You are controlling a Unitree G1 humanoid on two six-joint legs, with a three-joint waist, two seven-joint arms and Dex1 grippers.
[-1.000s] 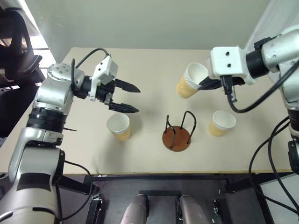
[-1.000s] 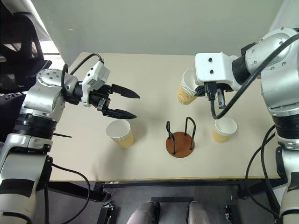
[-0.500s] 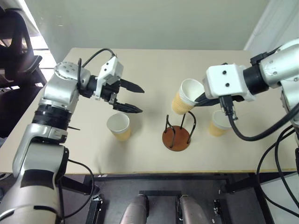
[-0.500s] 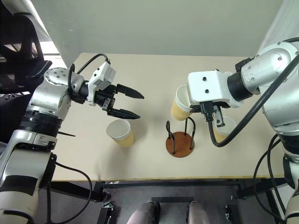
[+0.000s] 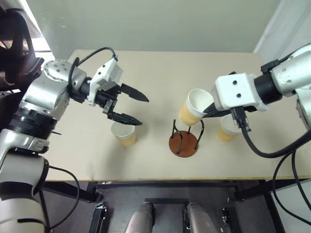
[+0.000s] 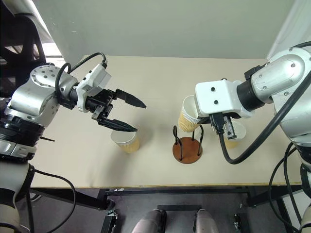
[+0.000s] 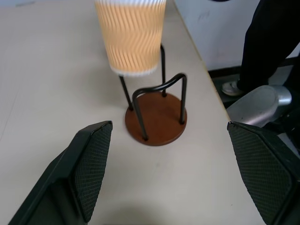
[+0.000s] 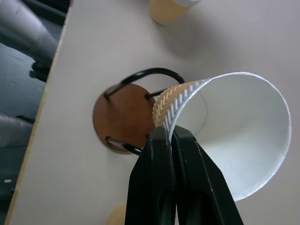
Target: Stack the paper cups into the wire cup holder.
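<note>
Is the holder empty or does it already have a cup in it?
Empty. The holder shows a bare disc between its wire loops; the held cup hangs above it, gripped by the right gripper.

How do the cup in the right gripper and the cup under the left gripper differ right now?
The held cup is pinched by its rim in the shut right gripper, tilted, in the air above the wire cup holder. The left cup stands upright on the table, ungripped, below the open left gripper. Both are tan-yellow outside, white inside.
</note>
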